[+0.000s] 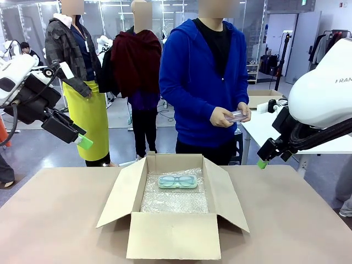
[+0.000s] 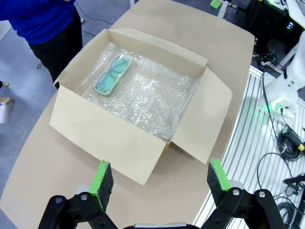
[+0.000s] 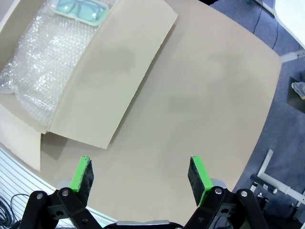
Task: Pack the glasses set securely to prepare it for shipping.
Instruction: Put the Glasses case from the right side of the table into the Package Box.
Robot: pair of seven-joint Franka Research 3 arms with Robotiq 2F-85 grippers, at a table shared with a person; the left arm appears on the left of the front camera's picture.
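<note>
**Second case not yet in the box: both claws spread and empty**

The cardboard box point(image 1: 173, 236) stood open at the middle of the table point(image 1: 55, 220), flaps splayed out, its floor lined with bubble wrap point(image 1: 175, 199). The mint-green case point(image 1: 177, 181) lay flat on the wrap at the far end of the box, long side running left to right, spectacles showing through the lid. The pale pink case point(image 1: 237, 116) was well apart from the box, held in the person's hands point(image 1: 223, 117) at the far side of the table, right of centre.

The left gripper point(image 2: 160, 177) hung high over the left side of the table, fingers spread, nothing between them. The right gripper point(image 3: 140, 174) hung over bare tabletop right of the box, likewise spread and empty.

We judged the step in hand to be getting the pink case in beside the green one. The right arm looked better placed, being on the person's side. Our advice:
- take the case across its short width, pads on the long edges;
- keep the squeeze light, as the shell looked thin and slick;
- come down clear of the right flap;
- lay it flat on the bare wrap near of the green case, not stacked on it.

The main risk we saw was the case slipping or tilting on release.
</note>
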